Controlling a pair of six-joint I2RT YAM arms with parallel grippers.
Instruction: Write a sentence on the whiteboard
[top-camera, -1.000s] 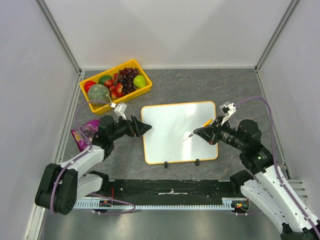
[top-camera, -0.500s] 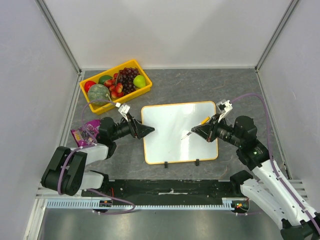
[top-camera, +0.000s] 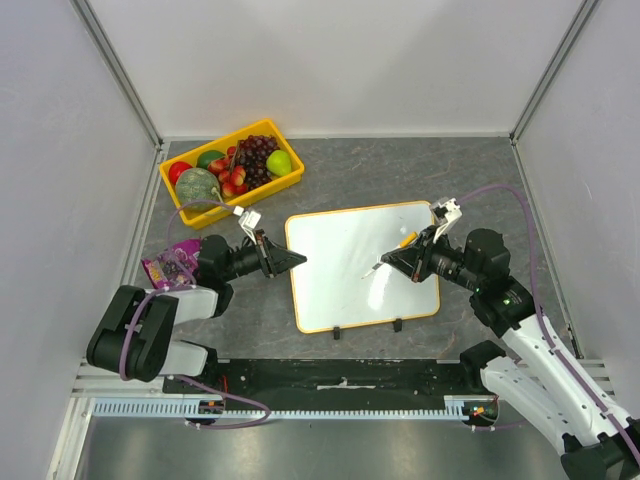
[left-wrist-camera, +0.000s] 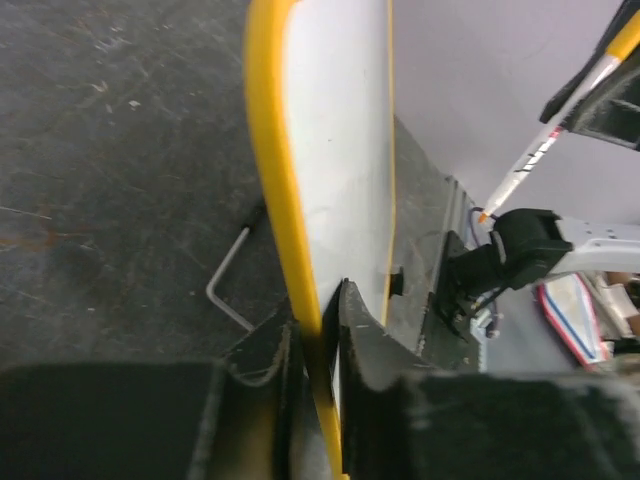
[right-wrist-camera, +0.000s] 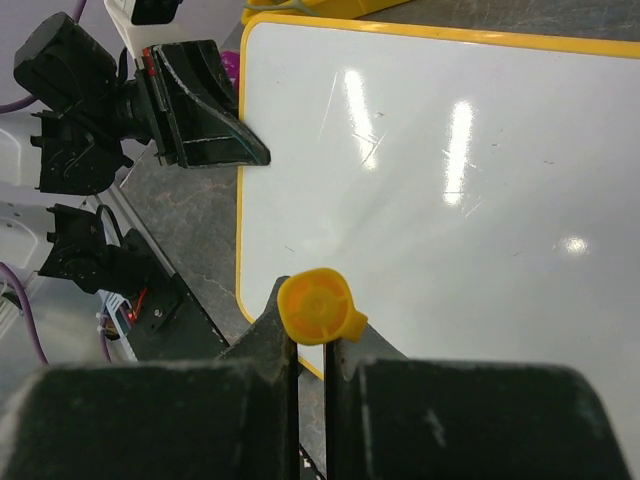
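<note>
on left rim of whiteboard, left gripper clamped; right gripper grasps marker, tip contact unclear.

Your top view looks steeply down from above and behind. Left wrist: close, edge-on along the whiteboard rim. Right wrist: close, facing its surface. All three share it.

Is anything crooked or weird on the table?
Yes. The whiteboard lies a bit crooked, its edges not square with the table, while the left gripper pinches its left rim. It is blank, though the right gripper holds a marker over it. A small bent metal rod behind the board is part of its stand.
</note>
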